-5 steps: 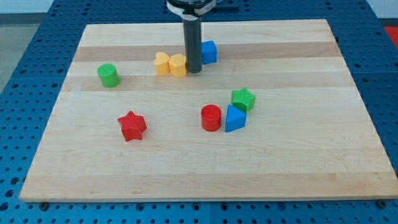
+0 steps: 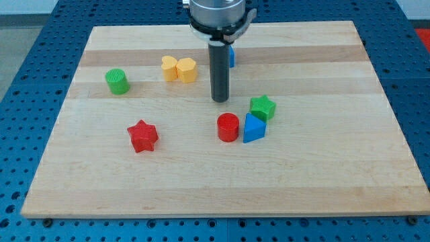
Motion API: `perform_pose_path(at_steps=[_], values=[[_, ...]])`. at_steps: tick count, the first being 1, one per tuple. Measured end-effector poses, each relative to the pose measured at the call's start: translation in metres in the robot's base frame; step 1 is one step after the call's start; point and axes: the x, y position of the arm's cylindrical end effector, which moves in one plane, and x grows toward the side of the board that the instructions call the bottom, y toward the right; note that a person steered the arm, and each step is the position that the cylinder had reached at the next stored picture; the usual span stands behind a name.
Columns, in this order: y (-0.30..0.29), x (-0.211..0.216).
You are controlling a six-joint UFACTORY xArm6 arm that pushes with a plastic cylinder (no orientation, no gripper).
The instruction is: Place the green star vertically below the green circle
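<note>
The green star sits right of the board's middle, touching the top of a blue triangle. The green circle stands far off at the view's left. My tip rests on the board a little left of and slightly above the green star, apart from it, and just above the red circle.
Two yellow blocks sit together at the view's upper middle. A blue block is mostly hidden behind the rod. A red star lies lower left. The wooden board lies on a blue pegboard.
My tip has moved down and slightly right, away from the yellow blocks and the blue block, toward the green star. The yellow blocks sit slightly further left than before.
</note>
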Motion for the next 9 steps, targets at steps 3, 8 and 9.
perform_pose_path(at_steps=[3,8,9], values=[[0.071,-0.019],[0.062,0.035],[0.045,0.021]])
